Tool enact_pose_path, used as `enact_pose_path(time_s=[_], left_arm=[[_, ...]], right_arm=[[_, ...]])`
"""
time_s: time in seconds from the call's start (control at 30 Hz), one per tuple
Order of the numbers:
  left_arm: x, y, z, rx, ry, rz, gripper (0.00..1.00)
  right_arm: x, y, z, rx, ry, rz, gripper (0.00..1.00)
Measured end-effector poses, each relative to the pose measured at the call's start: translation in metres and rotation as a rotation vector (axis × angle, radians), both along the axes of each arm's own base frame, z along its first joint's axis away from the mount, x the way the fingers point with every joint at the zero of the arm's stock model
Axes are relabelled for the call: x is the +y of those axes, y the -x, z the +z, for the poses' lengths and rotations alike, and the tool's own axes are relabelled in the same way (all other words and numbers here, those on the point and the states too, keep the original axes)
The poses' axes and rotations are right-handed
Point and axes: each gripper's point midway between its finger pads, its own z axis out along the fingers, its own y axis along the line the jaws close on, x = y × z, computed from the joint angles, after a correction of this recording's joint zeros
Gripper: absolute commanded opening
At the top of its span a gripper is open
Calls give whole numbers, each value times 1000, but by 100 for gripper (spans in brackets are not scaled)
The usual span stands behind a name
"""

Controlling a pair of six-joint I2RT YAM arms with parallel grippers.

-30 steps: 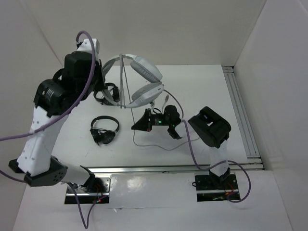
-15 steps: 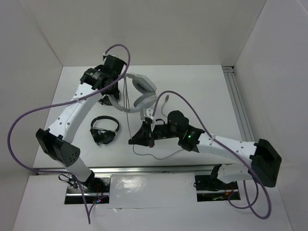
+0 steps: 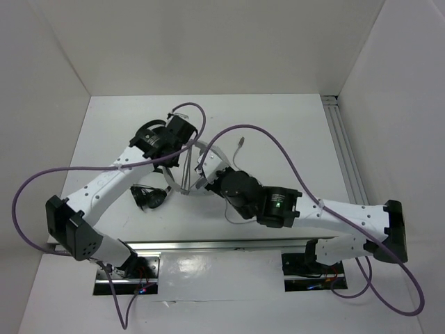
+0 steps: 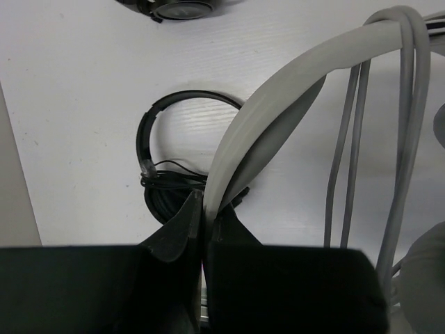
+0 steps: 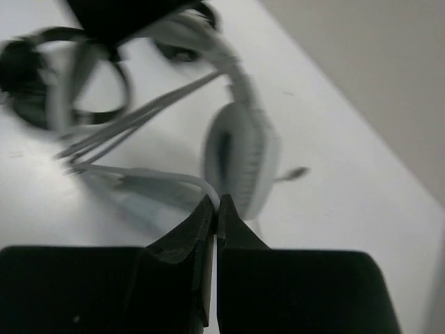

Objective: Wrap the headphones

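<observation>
Both arms have drawn in toward the middle of the white table (image 3: 292, 125) since the earlier frame, carrying the large light-grey over-ear headphones (image 3: 211, 149) down between them. The left gripper (image 4: 205, 203) is clamped tight on the wide grey headband (image 4: 278, 90), above the small black headphones (image 4: 163, 191) lying flat. The right gripper (image 5: 214, 202) is pinched together on the thin grey cable (image 5: 139, 170), just beside an oval ear cup (image 5: 240, 156); this view is blurred.

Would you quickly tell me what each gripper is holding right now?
Left gripper: closed on the headband.
Right gripper: closed, apparently pinching the cable.
</observation>
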Motion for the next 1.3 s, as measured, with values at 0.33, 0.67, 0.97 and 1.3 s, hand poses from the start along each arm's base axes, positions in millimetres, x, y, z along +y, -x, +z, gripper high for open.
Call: enact_pose_path(time_s=[0.33,0.67,0.97,1.3], left_arm=[[-60,17,25,-153,164,-90,0],[-40,24,25,-130,70,-72,0],[-59,35,26,-160,44,-94,0],[-69,51,14,-87,25,-152,0]], right_arm=[[-55,-78,11,-142,91,-332,9],[-23,-74,-11,31,-8,-72,12],[-36,-96,-30,134,-303,-216,17],[-56,-122,-16,78,-534,-360,29]])
